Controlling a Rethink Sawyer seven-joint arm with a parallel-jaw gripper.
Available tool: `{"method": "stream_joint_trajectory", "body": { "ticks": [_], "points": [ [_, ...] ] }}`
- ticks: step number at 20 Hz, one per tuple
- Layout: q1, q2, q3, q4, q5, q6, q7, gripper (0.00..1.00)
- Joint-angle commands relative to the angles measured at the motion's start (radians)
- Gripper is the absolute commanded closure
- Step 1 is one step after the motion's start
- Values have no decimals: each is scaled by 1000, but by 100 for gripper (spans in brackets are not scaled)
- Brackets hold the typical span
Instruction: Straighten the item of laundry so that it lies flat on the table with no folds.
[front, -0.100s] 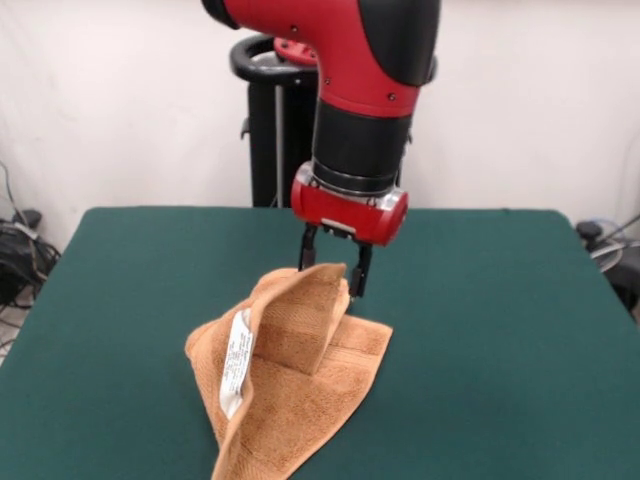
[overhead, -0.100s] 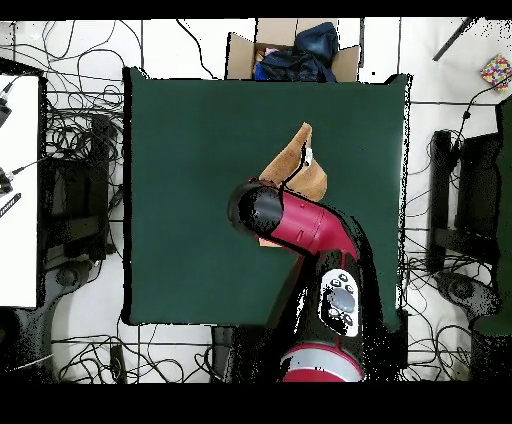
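Front view shows you the gripper (front, -0.100s: 334, 270) clamped on a raised peak of the orange-tan towel (front, -0.100s: 290, 385); the rest drapes folded below it on the green table (front, -0.100s: 500, 330), white label (front, -0.100s: 236, 375) facing out. Behind stand a white wall and cables.

Robot lab – cable tangle (overhead, -0.100s: 75, 140), pedestal (front, -0.100s: 272, 120).
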Motion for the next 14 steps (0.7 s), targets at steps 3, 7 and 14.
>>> {"method": "stream_joint_trajectory", "body": {
  "ticks": [3,7,14],
  "points": [
    [-28,28,65,-65,58,-17,199,0],
    [-44,41,78,-91,54,-12,183,0],
    [-51,35,84,-93,49,-10,185,0]
  ]
}}
